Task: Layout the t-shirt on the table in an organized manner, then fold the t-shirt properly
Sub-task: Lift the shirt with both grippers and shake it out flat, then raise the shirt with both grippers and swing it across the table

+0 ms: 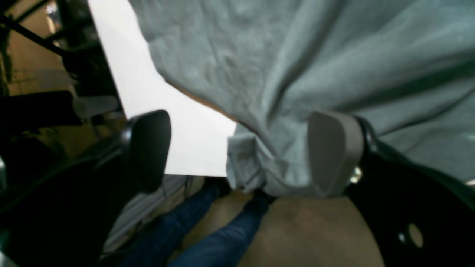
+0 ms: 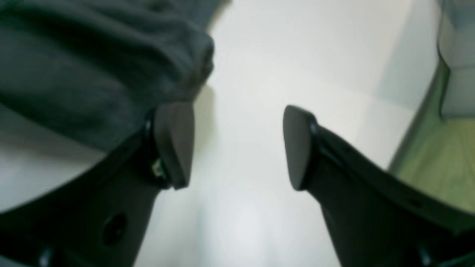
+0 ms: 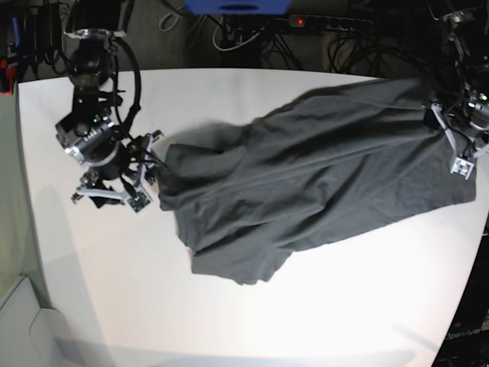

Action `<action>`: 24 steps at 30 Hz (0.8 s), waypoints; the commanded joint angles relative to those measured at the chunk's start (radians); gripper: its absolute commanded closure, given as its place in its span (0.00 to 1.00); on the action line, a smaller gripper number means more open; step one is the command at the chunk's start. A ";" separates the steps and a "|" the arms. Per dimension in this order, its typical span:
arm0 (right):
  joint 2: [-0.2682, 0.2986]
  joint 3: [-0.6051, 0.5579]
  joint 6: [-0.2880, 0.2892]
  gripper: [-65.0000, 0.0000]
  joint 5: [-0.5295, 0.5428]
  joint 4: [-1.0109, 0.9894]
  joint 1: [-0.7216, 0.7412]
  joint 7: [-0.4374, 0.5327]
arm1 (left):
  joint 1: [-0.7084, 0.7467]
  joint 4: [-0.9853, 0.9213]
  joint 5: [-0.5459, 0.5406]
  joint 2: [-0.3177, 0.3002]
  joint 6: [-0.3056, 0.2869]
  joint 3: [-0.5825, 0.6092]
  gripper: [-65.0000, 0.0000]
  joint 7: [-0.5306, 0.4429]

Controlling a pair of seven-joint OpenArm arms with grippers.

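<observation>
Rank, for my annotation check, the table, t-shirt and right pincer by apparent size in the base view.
1. table
2. t-shirt
3. right pincer, clearly smallest.

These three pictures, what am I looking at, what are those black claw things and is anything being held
It is a robot with two arms at a large white table. One picture looks down from above; the other two come from small cameras on the arms' wrists, so each shows its own gripper close up.

The left gripper works at the right edge of the overhead picture, the right gripper at its left side.

Between them a dark charcoal-grey cloth t-shirt lies on the table, stretched across it but still wrinkled and not folded. One end reaches the table's edge by the left gripper.

Both grippers stand open. Cloth lies well below the left gripper's jaws and touches neither finger, so it is not clamped. The right gripper has only bare table between its jaws, with cloth beside it.
</observation>
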 commanded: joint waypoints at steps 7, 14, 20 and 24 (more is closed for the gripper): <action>-0.041 -0.006 -0.001 0.41 0.048 0.015 -0.098 0.025 | -0.006 0.050 0.001 -0.015 0.004 -0.009 0.14 -0.007; -0.088 -0.006 -0.001 0.41 0.054 -0.013 -0.097 0.025 | -0.006 0.052 0.001 -0.015 0.004 -0.009 0.14 -0.004; -0.107 -0.006 -0.001 0.41 0.054 -0.090 -0.088 0.026 | -0.005 0.052 0.001 -0.015 0.004 -0.053 0.14 -0.006; -0.108 -0.012 -0.001 0.41 0.056 -0.128 -0.084 0.031 | -0.005 0.052 0.001 -0.015 0.004 -0.059 0.14 -0.006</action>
